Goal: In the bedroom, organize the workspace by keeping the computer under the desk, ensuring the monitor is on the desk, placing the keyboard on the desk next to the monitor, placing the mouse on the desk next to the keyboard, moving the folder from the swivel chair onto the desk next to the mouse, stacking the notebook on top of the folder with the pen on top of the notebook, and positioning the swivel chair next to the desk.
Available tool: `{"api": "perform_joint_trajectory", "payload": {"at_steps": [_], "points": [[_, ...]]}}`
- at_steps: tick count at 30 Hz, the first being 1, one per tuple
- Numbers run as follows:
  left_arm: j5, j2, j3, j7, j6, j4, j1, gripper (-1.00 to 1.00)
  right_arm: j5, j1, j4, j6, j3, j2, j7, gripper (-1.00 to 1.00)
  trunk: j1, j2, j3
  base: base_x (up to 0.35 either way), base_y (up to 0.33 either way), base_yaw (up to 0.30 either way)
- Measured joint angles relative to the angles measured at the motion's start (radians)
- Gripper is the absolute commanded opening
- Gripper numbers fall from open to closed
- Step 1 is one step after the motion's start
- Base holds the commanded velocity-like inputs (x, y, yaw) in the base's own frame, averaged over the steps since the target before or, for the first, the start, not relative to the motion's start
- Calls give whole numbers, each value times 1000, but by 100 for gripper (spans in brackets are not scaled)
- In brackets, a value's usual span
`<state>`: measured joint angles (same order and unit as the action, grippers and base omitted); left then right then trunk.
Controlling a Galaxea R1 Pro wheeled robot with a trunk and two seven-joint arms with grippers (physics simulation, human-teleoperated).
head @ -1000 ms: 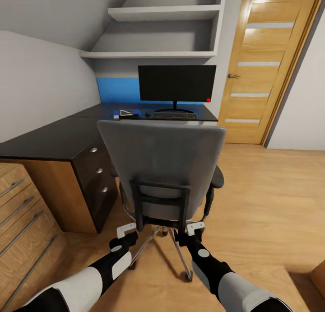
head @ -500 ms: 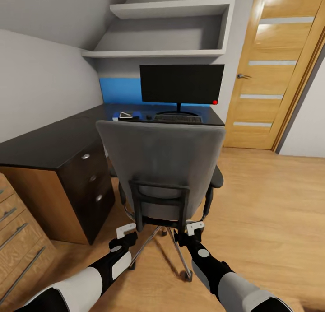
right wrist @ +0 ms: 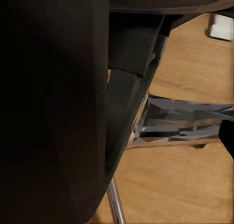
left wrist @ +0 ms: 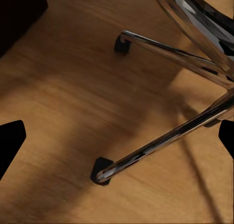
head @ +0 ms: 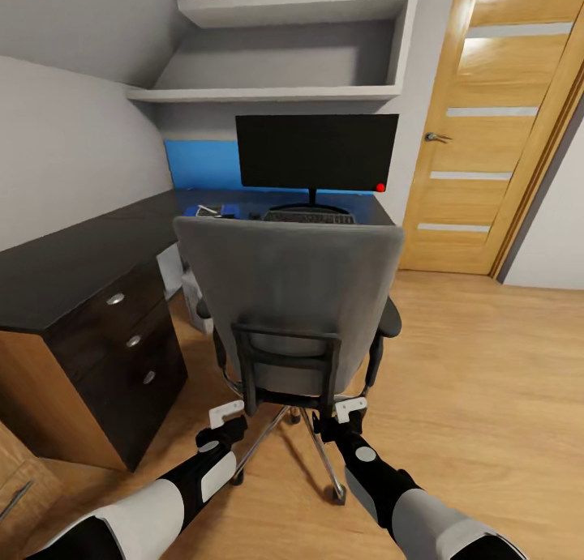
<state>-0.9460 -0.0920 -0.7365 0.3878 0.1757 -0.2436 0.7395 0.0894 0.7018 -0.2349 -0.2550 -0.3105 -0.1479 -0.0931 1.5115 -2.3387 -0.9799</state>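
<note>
The grey swivel chair (head: pixel 292 301) stands just short of the black counter (head: pixel 73 260), facing the monitor (head: pixel 316 151) and keyboard (head: pixel 308 216). The left gripper (head: pixel 225 415) and right gripper (head: pixel 350 408) sit low behind its frame; whether their jaws grasp anything cannot be told. Positioning the chair seems in hand, and next calls for a steady forward push.

No readable text, label, brand, number or sign shows anywhere. The monitor (head: pixel 316 151) at the counter's (head: pixel 73 256) far edge has a blank black screen with only a small red dot at its lower corner, and the blue folder (head: pixel 212 211) carries nothing legible at this size
</note>
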Motion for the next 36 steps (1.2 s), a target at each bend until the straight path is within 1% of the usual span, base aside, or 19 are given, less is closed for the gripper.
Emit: {"api": "perform_joint_trajectory", "payload": {"at_steps": [7, 36], "points": [[2, 0, -2, -3, 0, -1, 0, 100, 2, 0, 0, 0, 4, 0, -2, 100, 0, 0, 0, 314, -81, 0], [3, 1, -1, -3, -2, -1, 0, 100, 2, -1, -1, 1, 6, 1, -2, 100, 0, 0, 0, 326, -1, 0]]}}
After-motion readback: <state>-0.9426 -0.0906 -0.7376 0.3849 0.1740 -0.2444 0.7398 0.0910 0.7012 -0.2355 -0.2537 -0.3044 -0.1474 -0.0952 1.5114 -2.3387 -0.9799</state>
